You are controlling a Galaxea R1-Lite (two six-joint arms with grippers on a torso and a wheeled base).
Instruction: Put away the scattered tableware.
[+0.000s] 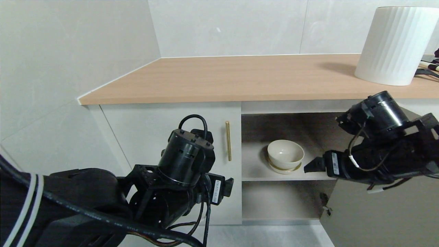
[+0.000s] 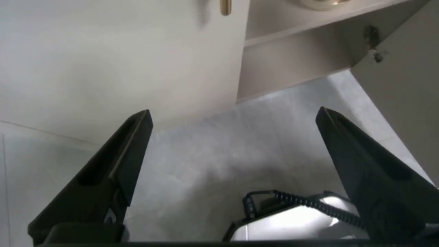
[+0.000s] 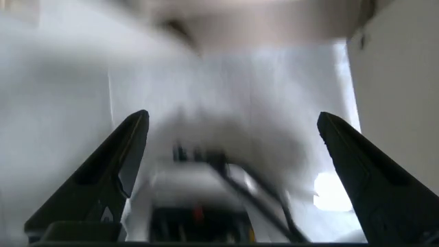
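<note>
Walls of pale tile (image 1: 68, 51) meet a light wooden countertop (image 1: 240, 79) bearing a white ribbed cylinder (image 1: 394, 44), cut off at the edge. In the open white cabinet (image 1: 253, 164) below, a cream ceramic bowl (image 1: 285, 154) sits on the upper shelf, half hiding a saucer (image 1: 284, 169). Left gripper (image 2: 233, 115) and right gripper (image 3: 233, 117) are spread wide; the floor beneath the right one is blurred.

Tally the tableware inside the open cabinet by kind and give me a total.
cream bowl: 1
plate under the bowl: 1
Total: 2, both stacked on the upper shelf.
</note>
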